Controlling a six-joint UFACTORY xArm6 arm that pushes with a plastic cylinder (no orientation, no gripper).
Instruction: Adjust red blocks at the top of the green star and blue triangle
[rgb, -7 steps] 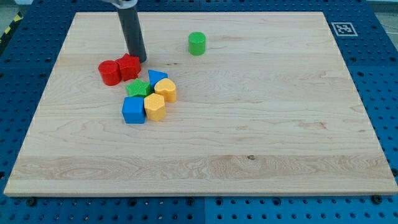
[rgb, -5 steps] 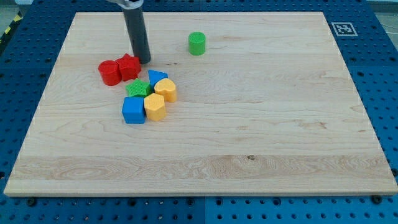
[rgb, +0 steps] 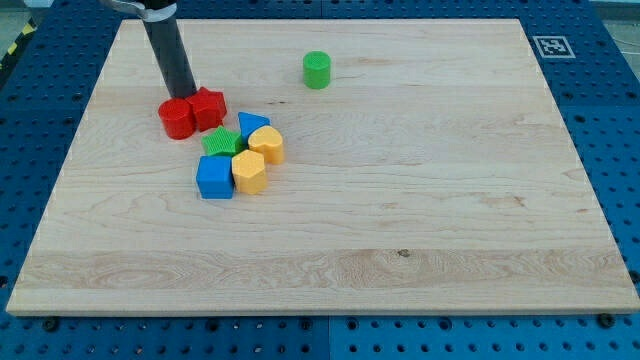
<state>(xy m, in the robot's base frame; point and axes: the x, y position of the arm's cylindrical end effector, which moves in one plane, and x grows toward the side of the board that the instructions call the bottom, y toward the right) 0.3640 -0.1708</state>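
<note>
Two red blocks sit side by side at the view's upper left: a red cylinder (rgb: 176, 118) and a red star-like block (rgb: 207, 107). Just below and right of them lies a cluster: the green star (rgb: 221, 142), the blue triangle (rgb: 252, 124), two yellow blocks (rgb: 267, 144) (rgb: 248, 172) and a blue cube (rgb: 214, 177). My tip (rgb: 185, 96) is at the top edge of the red pair, right above the seam between them, touching or nearly touching.
A green cylinder (rgb: 316, 69) stands alone near the board's top middle. The wooden board (rgb: 420, 200) lies on a blue perforated table; a fiducial marker (rgb: 552, 45) is at the board's top right corner.
My tip has moved left, from the upper right of the red star-like block to above the seam between the two red blocks. The blocks have not visibly moved.
</note>
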